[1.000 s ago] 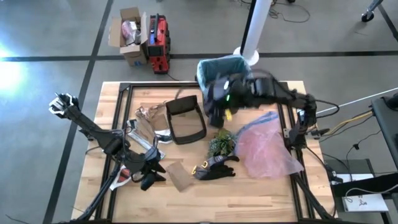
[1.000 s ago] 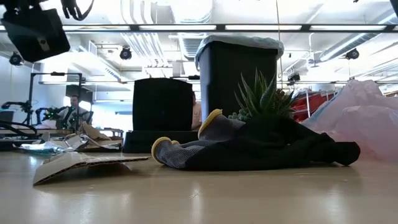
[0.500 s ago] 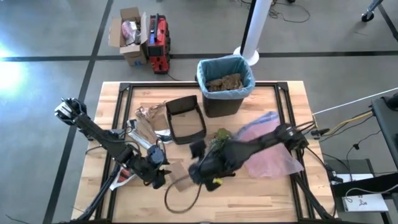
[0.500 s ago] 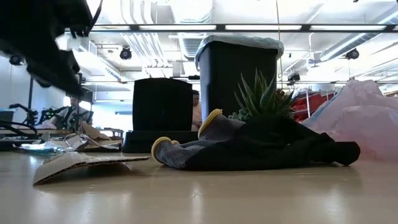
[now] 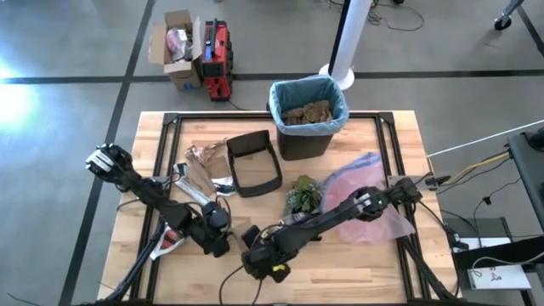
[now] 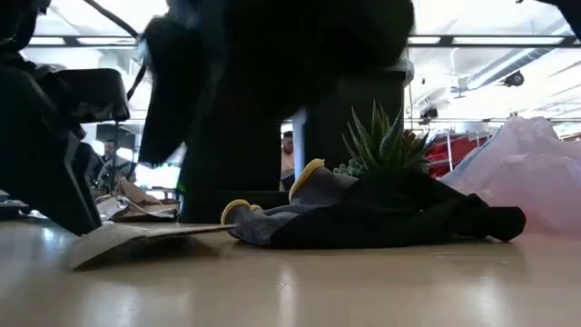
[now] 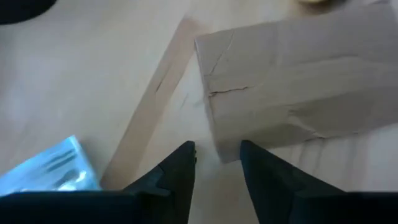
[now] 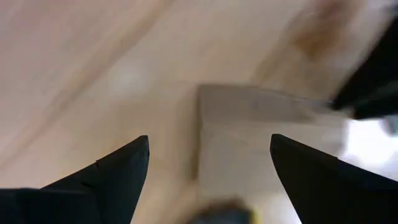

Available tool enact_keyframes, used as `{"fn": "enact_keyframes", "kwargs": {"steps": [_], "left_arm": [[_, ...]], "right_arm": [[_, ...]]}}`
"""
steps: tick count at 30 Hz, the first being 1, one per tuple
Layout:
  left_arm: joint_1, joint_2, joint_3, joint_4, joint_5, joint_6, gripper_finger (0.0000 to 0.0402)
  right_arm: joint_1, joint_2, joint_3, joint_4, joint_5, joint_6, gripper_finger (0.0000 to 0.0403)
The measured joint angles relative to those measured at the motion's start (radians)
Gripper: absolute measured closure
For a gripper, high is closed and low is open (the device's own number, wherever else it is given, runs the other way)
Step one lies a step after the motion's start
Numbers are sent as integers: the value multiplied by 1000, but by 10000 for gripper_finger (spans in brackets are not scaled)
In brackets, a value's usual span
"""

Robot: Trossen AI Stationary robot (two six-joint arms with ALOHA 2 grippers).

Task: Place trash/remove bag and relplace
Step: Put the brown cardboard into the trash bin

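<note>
You're looking at two dark, near-black arms w/ jointed tube links. Left arm [image 5: 140, 189] is showing a white-and-black block at its base end. Right arm [image 5: 340, 211] is carrying a grey joint mid-link, a yellow mark by its wrist, and a thin black cable looping under it. Fingers [image 7: 177, 180] are showing as matte black tapered wedges.

My two arms [image 5: 144, 191] were dark, almost black. The bin [image 5: 306, 140] was black, its liner [image 5: 277, 95] teal-blue. The loose bag [image 5: 361, 200] was translucent pink. The flat paper piece [image 7: 298, 81] was plain brown, creased. The plant [image 5: 303, 195] was green. The glove [image 6: 363, 218] was black with yellow trim. The table [image 5: 357, 263] was pale wood.
</note>
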Motion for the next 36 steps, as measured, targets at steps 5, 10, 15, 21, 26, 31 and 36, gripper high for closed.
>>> {"fn": "enact_keyframes", "kwargs": {"steps": [5,10,15,21,26,31,36], "left_arm": [[0,-2,-51,82,4,15,305],[0,-6,-95,154,7,55,317],[1,-7,-109,191,6,62,325],[1,-16,-109,281,31,99,326],[0,-49,-74,273,51,173,327],[0,-107,-15,203,44,235,334],[1,-212,51,0,-12,256,339]], "right_arm": [[5,55,0,6,134,6,97],[-4,73,2,21,317,17,115],[-7,60,11,24,342,-16,142],[-21,14,46,36,415,-97,208],[-28,2,57,18,411,-143,301],[-57,-91,61,-6,411,-166,394],[-87,-229,60,-76,404,-18,398]]}}
